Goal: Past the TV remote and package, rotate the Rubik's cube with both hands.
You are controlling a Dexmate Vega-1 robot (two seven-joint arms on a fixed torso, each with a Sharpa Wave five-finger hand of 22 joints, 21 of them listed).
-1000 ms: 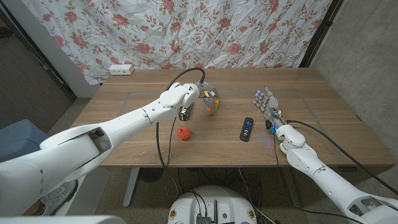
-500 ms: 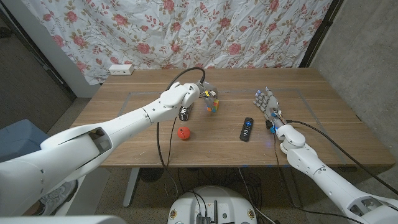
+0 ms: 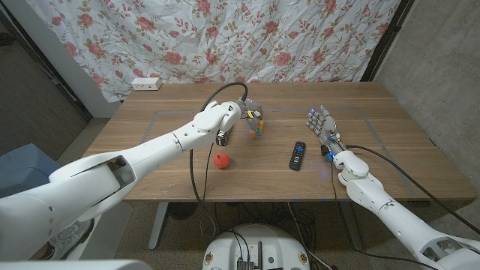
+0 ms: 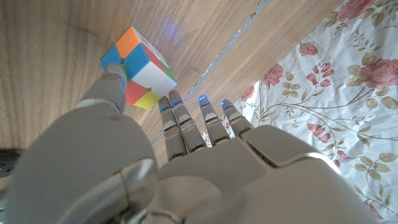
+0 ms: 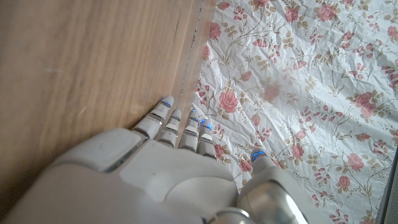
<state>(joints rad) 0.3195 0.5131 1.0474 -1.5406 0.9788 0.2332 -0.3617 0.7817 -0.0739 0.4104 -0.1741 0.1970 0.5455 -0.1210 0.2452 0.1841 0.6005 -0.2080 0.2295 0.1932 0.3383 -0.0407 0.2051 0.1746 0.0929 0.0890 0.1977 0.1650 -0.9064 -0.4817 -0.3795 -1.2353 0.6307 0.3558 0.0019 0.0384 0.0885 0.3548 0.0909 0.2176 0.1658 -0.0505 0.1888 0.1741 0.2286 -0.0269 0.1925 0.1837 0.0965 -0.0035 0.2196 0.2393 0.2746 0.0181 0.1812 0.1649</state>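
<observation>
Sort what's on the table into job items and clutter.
Job:
cube, touched by the left robot hand
remote and package, to be passed
right robot hand, waiting open, holding nothing

Clutter:
red ball
power strip at the far edge

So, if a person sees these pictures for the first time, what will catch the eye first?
Probably the long white left arm crossing the table, its left hand at the bright Rubik's cube near the middle; in the left wrist view its thumb touches the cube. Next, the right hand with its fingers up and apart, holding nothing, beside the black TV remote. A small red ball lies nearer the front edge.
</observation>
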